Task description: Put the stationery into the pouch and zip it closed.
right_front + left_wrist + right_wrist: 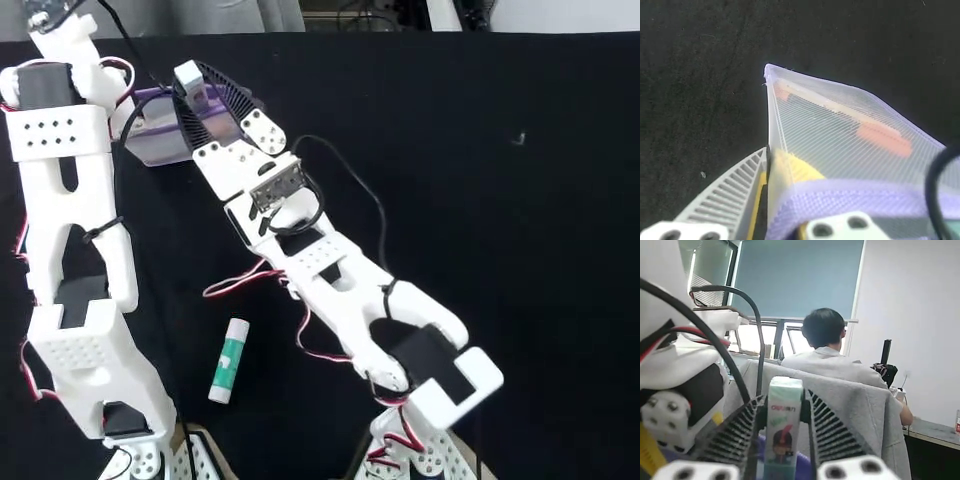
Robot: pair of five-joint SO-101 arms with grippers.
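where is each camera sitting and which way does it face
High view: fixed above the table, looking down; shows left arm, right arm, pouch and glue stick.
Left wrist view: on the left arm, looking down at the pouch; left claw grips its edge.
Right wrist view: on the right arm, facing level into the room; right claw holds a small pack.
Shared: high and left wrist views both show the pouch.

The purple-trimmed mesh pouch [840, 135] holds orange pieces [885, 138] and something yellow. A small white-and-green pack [784, 425] is upright just above its mouth. A green-labelled glue stick [228, 360] lies flat, well apart from the pouch.
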